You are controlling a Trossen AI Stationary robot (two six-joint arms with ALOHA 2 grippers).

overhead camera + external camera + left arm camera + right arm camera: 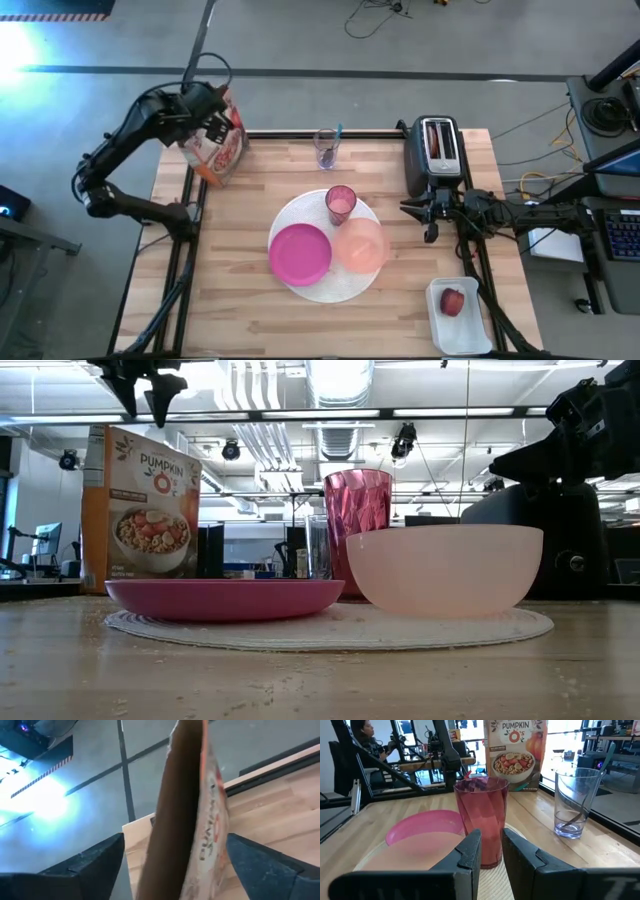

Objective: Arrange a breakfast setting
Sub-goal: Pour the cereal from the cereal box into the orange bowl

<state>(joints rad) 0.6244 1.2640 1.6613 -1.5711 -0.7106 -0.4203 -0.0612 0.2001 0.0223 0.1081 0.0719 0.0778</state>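
A pumpkin cereal box [215, 140] stands upright at the table's far left corner. My left gripper [205, 112] is open just above it, and its fingers stand on either side of the box's top edge [185, 820] without touching. The white placemat [325, 285] at mid-table carries the magenta plate [300, 252], the peach bowl [362, 245] and the pink tumbler [341, 203]. The teal-handled spoon [607, 755] stands in a clear glass [327, 148]. A red fruit [453, 302] lies in a white tray. My right gripper [425, 215] is empty by the toaster, its fingers a narrow gap apart. I see no bagel.
A black toaster [437, 150] stands at the far right, just beyond my right gripper. The white tray [460, 325] sits at the near right corner. Bare wood lies at the near left. A person sits in the room beyond the table [365, 735].
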